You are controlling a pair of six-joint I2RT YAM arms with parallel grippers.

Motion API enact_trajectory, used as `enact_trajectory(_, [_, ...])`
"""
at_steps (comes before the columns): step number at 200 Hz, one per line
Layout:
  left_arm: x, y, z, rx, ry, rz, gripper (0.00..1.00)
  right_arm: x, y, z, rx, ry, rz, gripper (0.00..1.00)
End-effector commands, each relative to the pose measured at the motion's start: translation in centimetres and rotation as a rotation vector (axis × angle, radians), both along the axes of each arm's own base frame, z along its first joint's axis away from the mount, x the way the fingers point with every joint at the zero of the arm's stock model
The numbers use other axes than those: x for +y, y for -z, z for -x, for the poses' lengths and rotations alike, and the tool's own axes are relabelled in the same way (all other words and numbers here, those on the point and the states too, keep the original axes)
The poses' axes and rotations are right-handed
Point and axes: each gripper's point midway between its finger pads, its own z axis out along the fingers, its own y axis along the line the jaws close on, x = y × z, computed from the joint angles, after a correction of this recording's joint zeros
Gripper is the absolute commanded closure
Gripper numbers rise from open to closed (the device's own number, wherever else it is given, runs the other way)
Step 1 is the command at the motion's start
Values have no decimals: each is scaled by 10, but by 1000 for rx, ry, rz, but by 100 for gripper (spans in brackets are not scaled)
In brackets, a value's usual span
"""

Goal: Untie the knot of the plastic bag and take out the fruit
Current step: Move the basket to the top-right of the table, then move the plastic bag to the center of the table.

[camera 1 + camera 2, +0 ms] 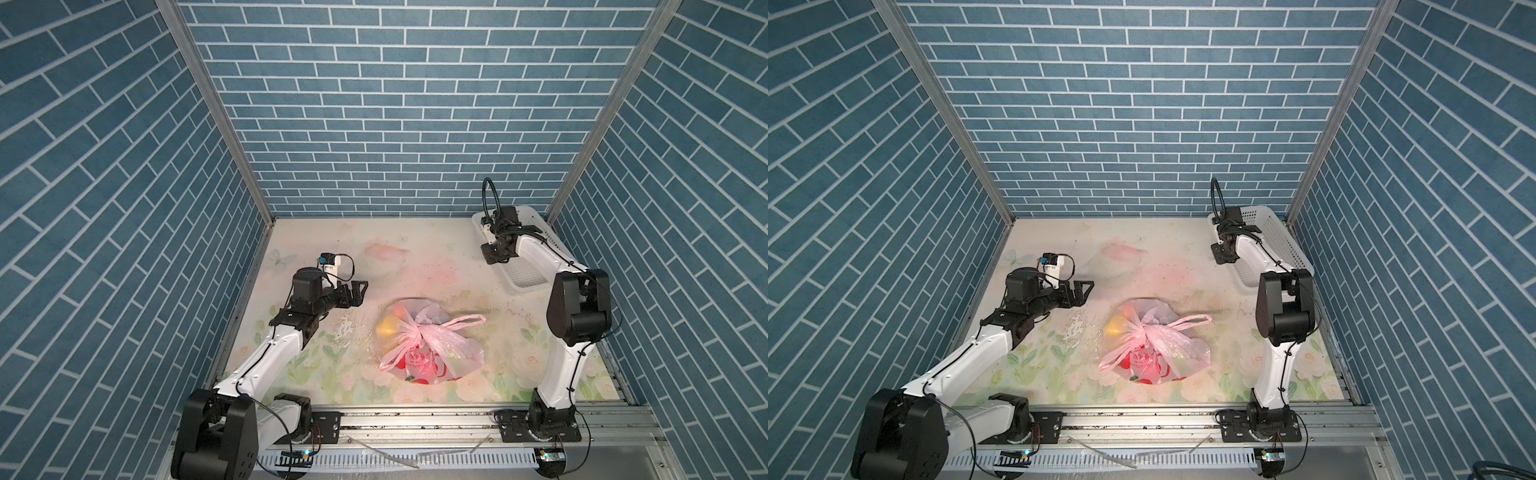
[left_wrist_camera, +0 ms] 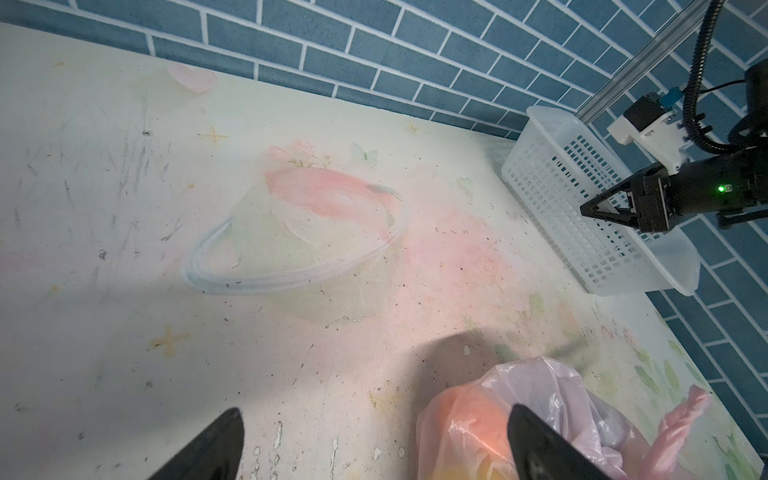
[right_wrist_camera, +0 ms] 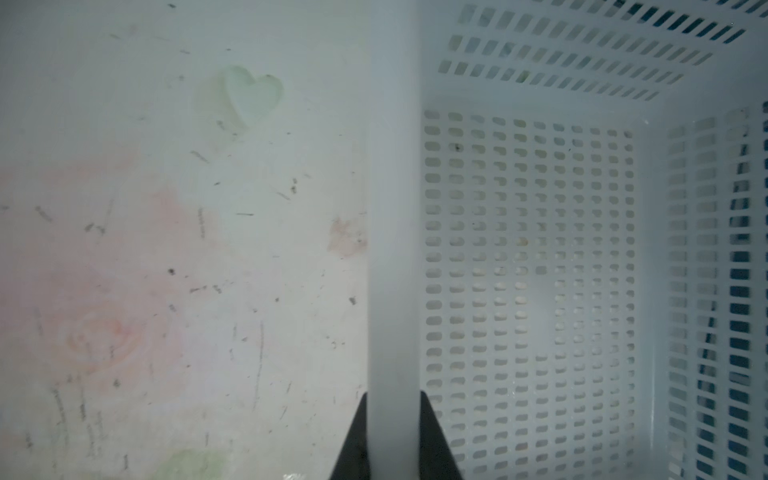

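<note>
Just off the plastic bag (image 1: 432, 353), on its far-left side, your left gripper (image 1: 360, 294) hangs with its jaws spread wide and nothing between them, and its wrist view shows the bag's bulge just past one finger. Over on the bag's far-right side, well apart from it, your right gripper (image 3: 394, 399) is pinched onto the rim of the white basket (image 1: 536, 235), so it's busy. The bag lies on the table (image 1: 316, 257) between the arms, tied up, with the fruit (image 1: 388, 326) glowing yellow and red through the film. Now the bit that matters: the knot (image 1: 409, 331) sits on top of the bag, toward your left gripper, so I'd call that the nearer arm. One handle loop (image 1: 469, 321) trails toward the right arm and the other loop (image 1: 388, 360) toward the front edge, so the tie's long line runs slantwise across your left gripper's approach.
</note>
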Motion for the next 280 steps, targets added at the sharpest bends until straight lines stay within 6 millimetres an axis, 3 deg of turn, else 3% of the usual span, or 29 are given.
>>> enact_trajectory(1, [-2, 2, 1, 0, 3, -7, 0, -2, 4, -4, 32, 42, -19, 95])
enact_trajectory(25, [-2, 2, 1, 1, 2, -10, 1, -4, 3, -8, 34, 51, -21, 93])
enact_trajectory(43, [-3, 3, 1, 4, 5, -12, 0, -3, 0, -6, 31, 53, -30, 85])
enact_trajectory(64, [-1, 1, 2, 0, -1, -19, 0, -2, -10, -4, 16, 53, -45, 60])
enact_trajectory(84, [-1, 0, 3, -4, -4, -24, 0, -1, -26, 2, -4, 52, -62, 44])
enact_trajectory(129, [-3, 1, 5, 5, 3, -33, 0, 7, -65, 31, -26, 49, -139, 34])
enact_trajectory(161, [-5, 2, 9, 24, 20, -56, 0, 27, -87, 66, -18, 7, -198, 31])
enact_trajectory(193, [-6, 0, 18, 46, 29, -58, 0, 68, -99, 116, 37, -111, -249, 30])
enact_trajectory(255, [-3, 2, 39, 88, 24, -37, 0, 143, -98, 217, 153, -341, -405, 30])
enact_trajectory(280, [-2, 4, 43, 105, 26, -35, 0, 161, -90, 250, 187, -440, -375, 30])
